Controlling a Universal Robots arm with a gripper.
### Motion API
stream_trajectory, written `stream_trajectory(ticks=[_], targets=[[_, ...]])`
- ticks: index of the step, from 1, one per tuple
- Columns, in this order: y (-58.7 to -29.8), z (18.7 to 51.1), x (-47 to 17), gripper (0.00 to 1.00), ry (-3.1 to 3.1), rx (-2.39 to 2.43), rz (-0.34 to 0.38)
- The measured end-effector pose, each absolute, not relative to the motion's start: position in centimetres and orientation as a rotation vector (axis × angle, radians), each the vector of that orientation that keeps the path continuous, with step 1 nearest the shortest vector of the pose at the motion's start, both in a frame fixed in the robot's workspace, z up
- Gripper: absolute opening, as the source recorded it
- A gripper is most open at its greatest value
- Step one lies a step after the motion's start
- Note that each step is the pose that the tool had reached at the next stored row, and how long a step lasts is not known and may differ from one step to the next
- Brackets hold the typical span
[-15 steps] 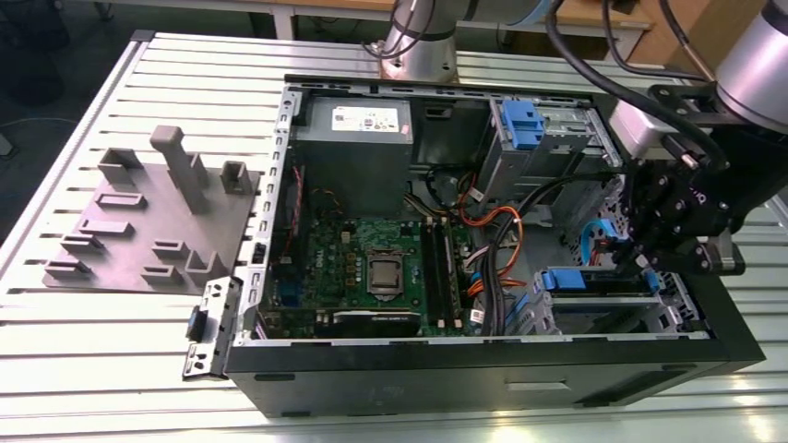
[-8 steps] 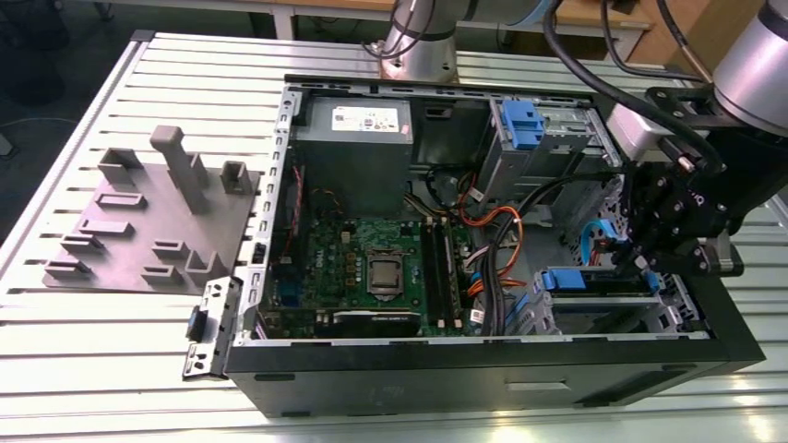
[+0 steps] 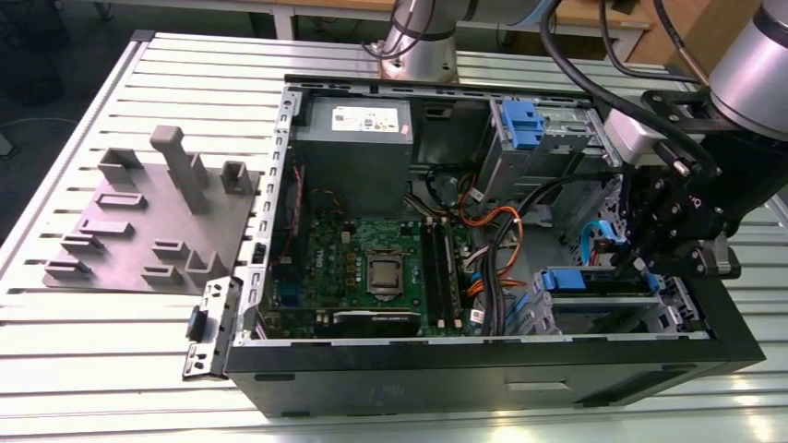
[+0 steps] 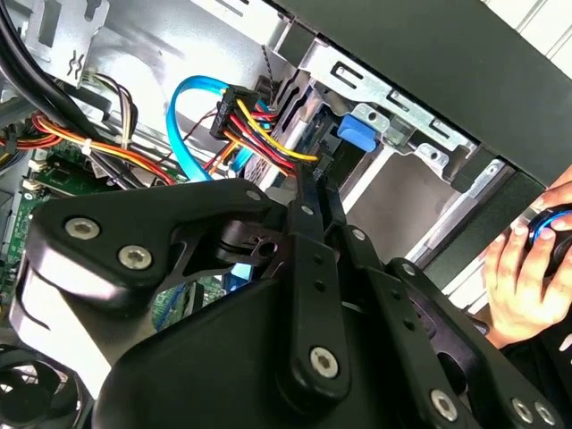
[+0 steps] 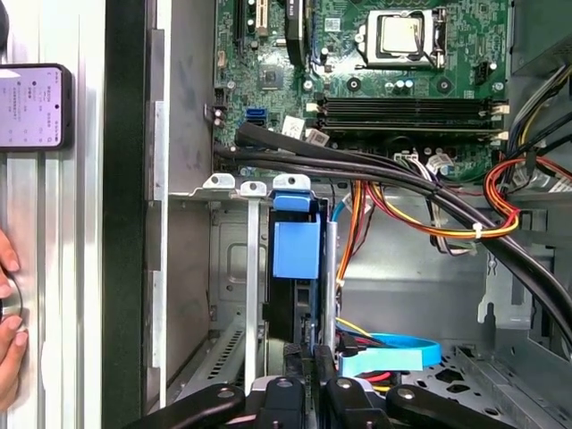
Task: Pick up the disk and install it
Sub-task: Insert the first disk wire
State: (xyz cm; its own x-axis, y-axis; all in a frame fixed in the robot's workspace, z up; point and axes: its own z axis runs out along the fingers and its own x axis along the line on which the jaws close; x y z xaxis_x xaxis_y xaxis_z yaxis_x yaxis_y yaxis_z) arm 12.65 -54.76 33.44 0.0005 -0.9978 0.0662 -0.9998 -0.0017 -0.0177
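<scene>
The disk [image 5: 295,250] stands edge-on in the lower drive cage [image 5: 234,268] of the open computer case, with its blue plastic rail facing me. In the exterior view the disk [image 3: 579,279] shows as a blue strip in the cage at the case's right front corner. My gripper [image 5: 309,350] is shut, its two black fingers [image 4: 315,210] close together, tips at the disk's near end. From the exterior view's right, the gripper [image 3: 626,266] reaches down into the case beside the cage. I cannot tell whether the tips pinch part of the disk.
Coloured power wires [image 4: 259,125] and a blue data cable [image 5: 393,350] hang close to the fingers. The motherboard [image 3: 369,268], power-supply box [image 3: 354,120] and upper cage with blue latch [image 3: 522,125] share the case. A person's hand [image 4: 518,268] rests outside the case wall. A grey fixture [image 3: 148,221] lies on the exterior view's left.
</scene>
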Motion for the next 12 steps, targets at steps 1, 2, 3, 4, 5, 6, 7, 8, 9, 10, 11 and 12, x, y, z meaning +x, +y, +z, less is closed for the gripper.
stream_trajectory(ticks=[1,2,3,4,5,6,7,8,9,10,11,12], targets=[[-54.77,33.43,12.65,0.16,-2.196,2.198,0.093],[-54.77,33.43,12.65,0.16,-2.196,2.199,0.094],[-54.77,33.42,12.65,0.16,-2.197,2.199,0.094],[-54.78,33.42,12.65,0.16,-2.197,2.199,0.094],[-54.78,33.42,12.64,0.16,-2.197,2.199,0.093],[-54.78,33.42,12.64,0.16,-2.197,2.199,0.093],[-54.79,33.44,12.64,0.16,-2.197,2.199,0.093],[-54.79,33.46,12.64,0.16,-2.197,2.199,0.093],[-54.78,33.54,12.64,0.16,-2.198,2.199,0.093],[-54.78,33.64,12.64,0.16,-2.198,2.199,0.093],[-54.78,33.71,12.64,0.16,-2.198,2.199,0.093],[-54.78,33.7,12.64,0.16,-2.198,2.199,0.093]])
